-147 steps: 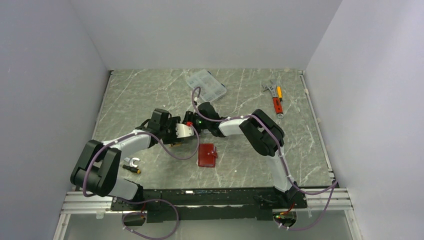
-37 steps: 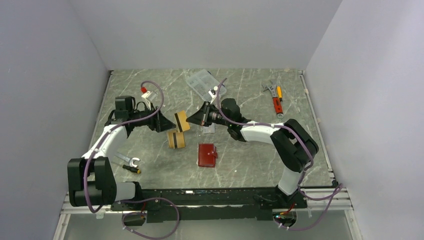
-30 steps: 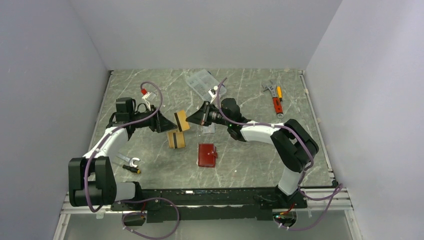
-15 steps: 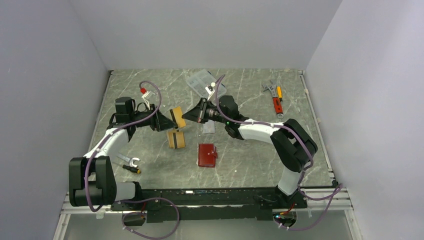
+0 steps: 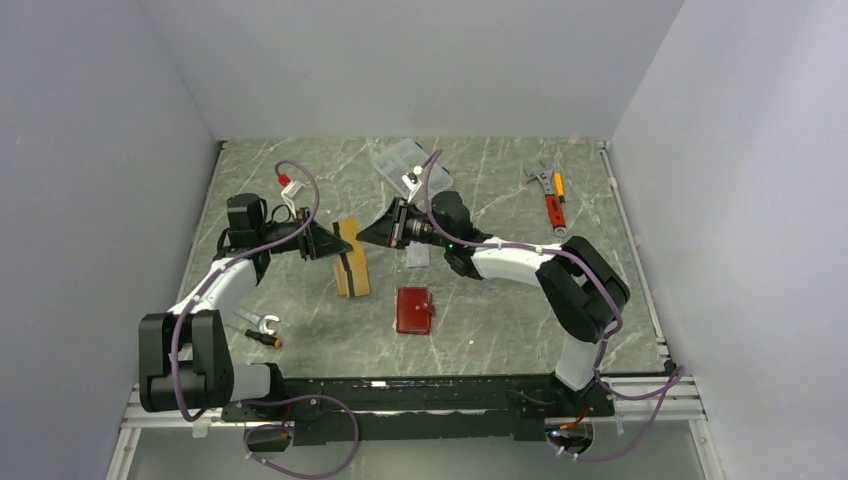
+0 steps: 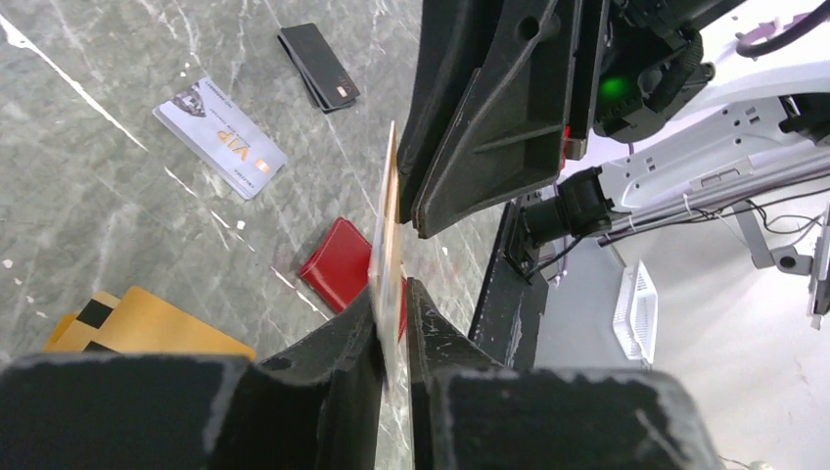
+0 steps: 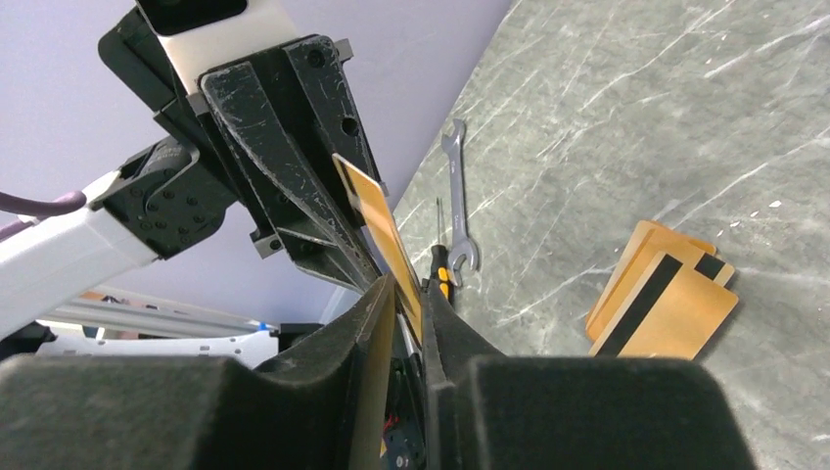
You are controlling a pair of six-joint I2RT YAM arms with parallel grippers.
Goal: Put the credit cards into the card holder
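Marble table (image 5: pixel 480 300) below: the left gripper (image 6: pixel 390 313) pinches an orange card (image 6: pixel 389 215) edge-on, its length reaching into the right gripper (image 7: pixel 409 304), whose fingers hold it too. The closed red wallet (image 5: pixel 414 310) lies beneath the fingers, slightly rightward.

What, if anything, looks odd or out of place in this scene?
One orange-gold card stands on edge in the air, between the fingers of both the left gripper and the right gripper at once. The red card holder lies closed on the table, so no card can enter yet.
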